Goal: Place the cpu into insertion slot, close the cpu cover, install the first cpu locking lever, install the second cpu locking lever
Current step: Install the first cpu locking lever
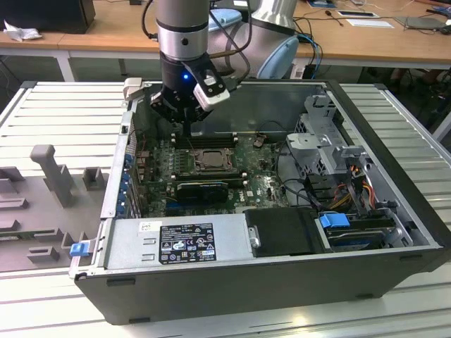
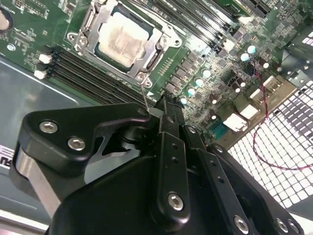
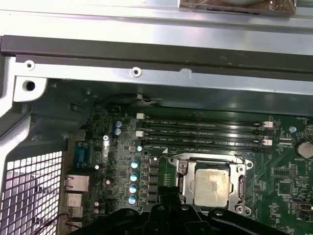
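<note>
The gripper (image 2: 164, 102) hangs low over the motherboard (image 2: 205, 73) with its black fingers pressed together at the tip. A thin locking lever (image 2: 145, 95) stands upright just beside them; whether it is pinched I cannot tell. Just beyond, the cpu (image 2: 122, 38) lies flat in the insertion slot (image 2: 151, 57), with the cpu cover (image 2: 87, 30) down around it. Past the socket run the long memory slots (image 3: 205, 132), then the computer case (image 3: 146, 58) wall
</note>
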{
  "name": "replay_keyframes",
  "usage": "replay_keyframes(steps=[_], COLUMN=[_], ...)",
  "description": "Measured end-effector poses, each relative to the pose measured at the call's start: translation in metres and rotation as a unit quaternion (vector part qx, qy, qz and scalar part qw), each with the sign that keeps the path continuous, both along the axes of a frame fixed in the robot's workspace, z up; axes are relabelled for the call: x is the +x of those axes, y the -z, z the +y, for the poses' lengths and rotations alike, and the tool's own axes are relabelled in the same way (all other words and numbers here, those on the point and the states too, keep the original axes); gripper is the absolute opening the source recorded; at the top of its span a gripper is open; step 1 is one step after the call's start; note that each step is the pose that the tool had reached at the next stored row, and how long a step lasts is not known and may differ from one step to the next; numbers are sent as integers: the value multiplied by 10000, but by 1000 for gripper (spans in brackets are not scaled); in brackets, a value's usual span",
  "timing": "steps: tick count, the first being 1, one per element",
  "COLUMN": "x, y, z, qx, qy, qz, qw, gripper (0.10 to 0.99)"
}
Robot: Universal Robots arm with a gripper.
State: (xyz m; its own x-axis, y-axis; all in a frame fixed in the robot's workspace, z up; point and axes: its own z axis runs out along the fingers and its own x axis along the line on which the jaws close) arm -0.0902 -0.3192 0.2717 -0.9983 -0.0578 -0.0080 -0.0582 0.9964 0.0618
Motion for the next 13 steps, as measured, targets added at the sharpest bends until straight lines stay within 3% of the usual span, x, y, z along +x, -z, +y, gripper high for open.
replay_keyframes(steps=[13], x=[-187], y=[48], z=[18], qx=[-1], qy=[-14], qz=[-1], qw=[10000], gripper=[106])
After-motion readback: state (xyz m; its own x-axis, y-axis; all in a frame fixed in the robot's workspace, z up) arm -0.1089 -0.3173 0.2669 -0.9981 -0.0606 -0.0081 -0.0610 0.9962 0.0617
